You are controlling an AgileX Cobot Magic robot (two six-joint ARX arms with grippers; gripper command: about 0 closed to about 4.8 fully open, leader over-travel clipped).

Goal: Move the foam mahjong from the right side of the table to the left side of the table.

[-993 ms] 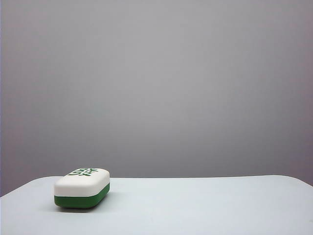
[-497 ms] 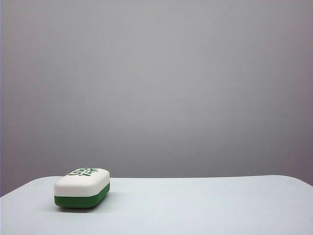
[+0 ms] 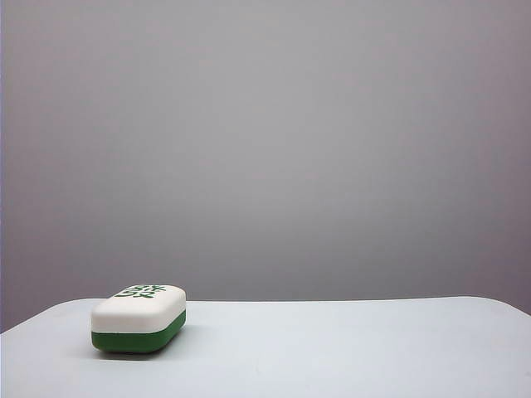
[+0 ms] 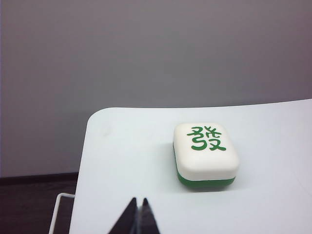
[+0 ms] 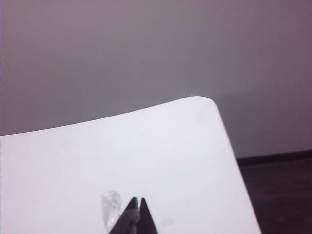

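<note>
The block hasn't moved: foam mahjong [image 3: 138, 318] rests left on the desk [image 3: 332, 348] — apparently delivered — with left hand [image 4: 137, 217] and right hand [image 5: 136, 214] closed, empty, near the desk's near edge.

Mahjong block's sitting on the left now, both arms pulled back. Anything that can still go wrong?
Low risk. 1) The foam mahjong rests near the table's left corner; a nudge could push it off. 2) The left end effector, fingers together, hangs just short of the block, so a forward move might hit it. The right end effector, also shut, is over bare tabletop.
</note>
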